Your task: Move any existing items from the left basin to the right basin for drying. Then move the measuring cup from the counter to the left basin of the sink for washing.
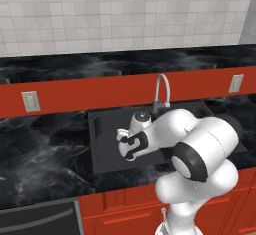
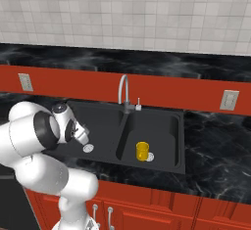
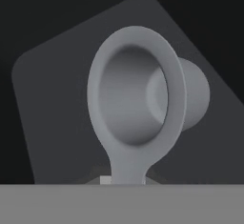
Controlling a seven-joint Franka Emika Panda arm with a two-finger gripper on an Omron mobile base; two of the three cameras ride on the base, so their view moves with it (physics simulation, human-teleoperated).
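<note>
Hand view, silvery measuring cup (image 3: pixel 136 94) pinched by its handle in the closed gripper (image 3: pixel 127 180), held above the left basin (image 2: pixel 100 126), yellow mug (image 2: pixel 142 151) standing in the right basin (image 2: pixel 166 131), no writing readable.

A white tiled wall (image 1: pixel 125 14) runs across twelve o'clock in both base views. Below it a red backsplash band (image 2: pixel 171 88) carries pale wall outlets: one at nine o'clock (image 1: pixel 30 101) and one at three o'clock (image 1: pixel 236 83) in the left base view. Red cabinet doors (image 2: pixel 162 214) with slim silver handles (image 2: pixel 110 218) sit at six o'clock. A dark appliance front (image 1: pixel 40 221) fills seven o'clock.
</note>
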